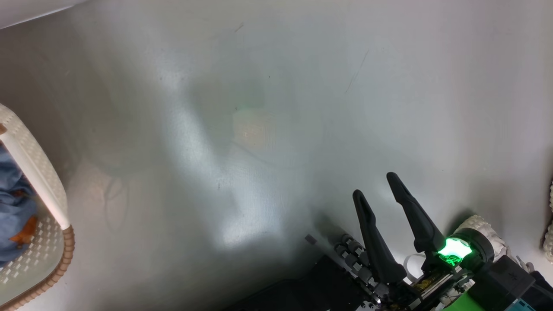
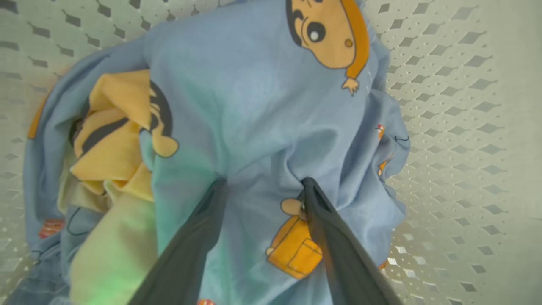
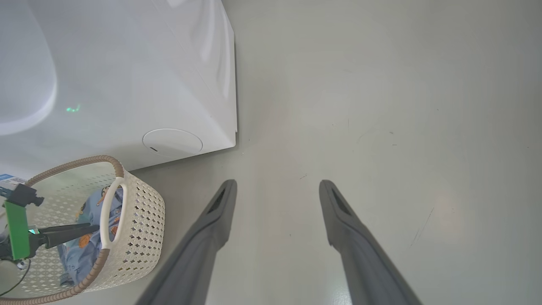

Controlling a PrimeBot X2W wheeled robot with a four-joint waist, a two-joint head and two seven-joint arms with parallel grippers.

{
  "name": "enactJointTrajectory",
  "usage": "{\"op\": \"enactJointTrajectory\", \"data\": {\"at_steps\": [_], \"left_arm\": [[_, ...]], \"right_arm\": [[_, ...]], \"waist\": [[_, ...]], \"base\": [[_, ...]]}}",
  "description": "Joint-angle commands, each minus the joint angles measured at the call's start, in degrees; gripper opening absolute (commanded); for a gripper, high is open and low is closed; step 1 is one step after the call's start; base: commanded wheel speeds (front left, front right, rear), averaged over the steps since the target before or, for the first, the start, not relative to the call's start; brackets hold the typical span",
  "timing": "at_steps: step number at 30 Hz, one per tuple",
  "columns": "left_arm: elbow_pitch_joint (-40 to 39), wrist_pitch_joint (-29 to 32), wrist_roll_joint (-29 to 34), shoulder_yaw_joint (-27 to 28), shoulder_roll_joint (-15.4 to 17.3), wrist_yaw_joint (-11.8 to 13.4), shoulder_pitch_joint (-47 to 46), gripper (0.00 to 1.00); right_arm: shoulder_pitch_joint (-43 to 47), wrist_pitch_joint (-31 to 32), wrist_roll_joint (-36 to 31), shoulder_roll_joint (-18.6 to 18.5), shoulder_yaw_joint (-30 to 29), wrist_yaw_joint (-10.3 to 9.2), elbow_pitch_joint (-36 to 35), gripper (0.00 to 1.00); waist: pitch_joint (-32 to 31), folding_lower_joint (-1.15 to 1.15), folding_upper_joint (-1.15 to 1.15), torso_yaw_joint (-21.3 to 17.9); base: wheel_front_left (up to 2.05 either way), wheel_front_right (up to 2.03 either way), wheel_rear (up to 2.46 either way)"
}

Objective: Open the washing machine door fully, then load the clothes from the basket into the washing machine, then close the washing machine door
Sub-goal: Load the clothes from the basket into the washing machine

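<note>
The cream perforated basket (image 3: 142,212) stands on the floor in front of the white washing machine (image 3: 127,76). In it lie the clothes (image 2: 254,106), light-blue cloth with orange cartoon figures over yellow pieces. My left gripper (image 2: 264,184) reaches down into the basket with its jaws apart. Both fingertips press into the blue cloth and a fold bulges between them. From the side, the left gripper (image 3: 91,231) stops short of the basket's white handle. My right gripper (image 3: 277,186) hangs open over bare floor, away from the basket. The washing machine door is out of view.
The head view looks down at pale glossy floor (image 1: 268,129), with the basket (image 1: 65,255) and clothes (image 1: 13,207) at its left edge and the right gripper (image 1: 375,185) at lower right. A round cover (image 3: 172,142) sits low on the machine's front.
</note>
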Motion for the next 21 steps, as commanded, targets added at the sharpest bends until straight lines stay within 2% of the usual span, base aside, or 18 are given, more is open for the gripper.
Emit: {"op": "enactJointTrajectory", "data": {"at_steps": [1,13,21], "left_arm": [[0.39,-0.36,-0.13,1.39,2.18,0.28,-1.10,0.00],[-0.74,-0.36,1.68,2.25,-0.80,0.28,-1.28,0.00],[-2.82,-0.36,3.42,4.76,-5.00,0.28,-0.16,0.00]], "right_arm": [[1.74,-0.67,0.22,-0.75,1.20,0.16,-0.80,1.00],[0.44,-0.67,0.09,-0.75,-0.21,0.16,0.17,1.00],[-0.81,-0.67,-0.57,-0.75,-1.97,0.16,1.36,1.00]], "waist": [[-0.09,0.00,0.00,0.14],[-3.50,0.00,0.00,2.31],[-7.86,0.00,0.00,5.12]], "base": [[0.00,0.00,0.00],[0.00,0.00,0.00],[0.00,0.00,0.00]]}}
